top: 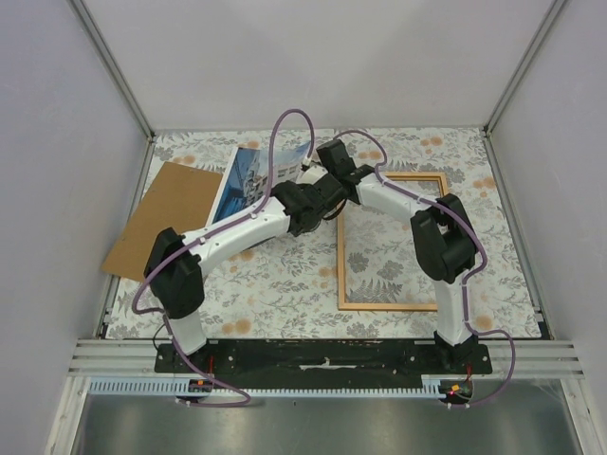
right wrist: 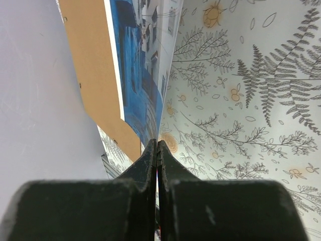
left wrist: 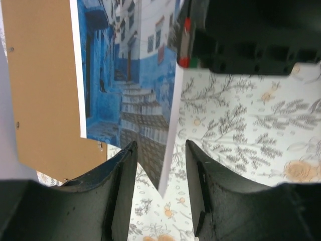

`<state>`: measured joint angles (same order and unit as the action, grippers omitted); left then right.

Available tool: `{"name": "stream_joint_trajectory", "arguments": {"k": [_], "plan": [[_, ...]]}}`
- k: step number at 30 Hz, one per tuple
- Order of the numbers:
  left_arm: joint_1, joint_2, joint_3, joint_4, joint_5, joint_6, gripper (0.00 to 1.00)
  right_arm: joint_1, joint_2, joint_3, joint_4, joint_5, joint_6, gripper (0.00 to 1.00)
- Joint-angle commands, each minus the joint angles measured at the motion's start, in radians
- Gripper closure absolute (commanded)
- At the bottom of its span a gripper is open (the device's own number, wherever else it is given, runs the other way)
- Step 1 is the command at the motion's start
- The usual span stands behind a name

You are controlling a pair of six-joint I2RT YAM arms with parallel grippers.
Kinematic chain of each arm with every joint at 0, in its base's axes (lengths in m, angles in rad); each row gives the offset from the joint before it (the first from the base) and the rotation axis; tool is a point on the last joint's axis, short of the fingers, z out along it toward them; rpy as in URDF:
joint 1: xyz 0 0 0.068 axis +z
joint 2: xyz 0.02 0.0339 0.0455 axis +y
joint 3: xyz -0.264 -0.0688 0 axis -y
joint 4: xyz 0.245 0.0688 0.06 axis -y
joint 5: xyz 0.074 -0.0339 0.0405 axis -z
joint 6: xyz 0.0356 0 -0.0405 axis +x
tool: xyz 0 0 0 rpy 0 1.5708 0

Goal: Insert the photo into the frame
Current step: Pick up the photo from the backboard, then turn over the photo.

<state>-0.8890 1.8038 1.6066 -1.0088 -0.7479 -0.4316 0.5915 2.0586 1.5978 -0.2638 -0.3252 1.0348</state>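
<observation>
Across the right half of the floral-patterned tabletop (top: 285,284), the frame (top: 389,306) lies flat and empty, its long rails running from the near edge towards the far edge, with the cloth pattern showing through its opening. At the left edge a plain brown backing board (top: 166,213) lies askew, one corner reaching out past the cloth.

Between the board and the frame, close to the far edge, is the photo (top: 248,175), printed side up, showing blue-and-white buildings and a stairway. Its left side overlaps the board. Its right side is raised off the cloth, so that the left wrist view shows a strip of its white back along that edge.

Both arms reach in to the raised side, meeting above the frame's far-left corner. The right end effector (right wrist: 157,145) has its jaws pressed together, pinching the raised edge of the photo, which rises straight from its fingertips. The left end effector (left wrist: 160,145) is open, its two fingers (left wrist: 125,170) standing either side of the photo's near hanging corner, with a gap on each side of the paper.
</observation>
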Motion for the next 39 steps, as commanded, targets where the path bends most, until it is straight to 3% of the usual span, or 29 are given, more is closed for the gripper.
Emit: {"name": "stream_joint_trajectory", "arguments": {"k": [1,4,9,18,32,39], "plan": [[-0.025,-0.151,-0.123,0.077,0.042,0.005,0.5,0.017,-0.075,0.039,0.029,-0.012,-0.007,1.0],[-0.024,-0.224,-0.194,0.143,0.067,0.019,0.5,0.014,-0.072,0.044,0.028,-0.012,-0.005,1.0],[-0.028,-0.216,-0.217,0.179,0.081,0.07,0.5,0.014,-0.075,0.051,0.018,-0.009,-0.002,1.0],[-0.034,-0.172,-0.2,0.196,0.016,0.134,0.51,0.014,-0.106,0.051,0.006,-0.02,0.008,1.0],[-0.036,-0.133,-0.162,0.162,-0.088,0.142,0.61,0.016,-0.158,0.028,-0.009,-0.018,0.002,1.0],[-0.036,-0.13,-0.123,0.15,-0.116,0.139,0.84,0.018,-0.179,0.016,-0.02,-0.014,-0.005,1.0]]}}
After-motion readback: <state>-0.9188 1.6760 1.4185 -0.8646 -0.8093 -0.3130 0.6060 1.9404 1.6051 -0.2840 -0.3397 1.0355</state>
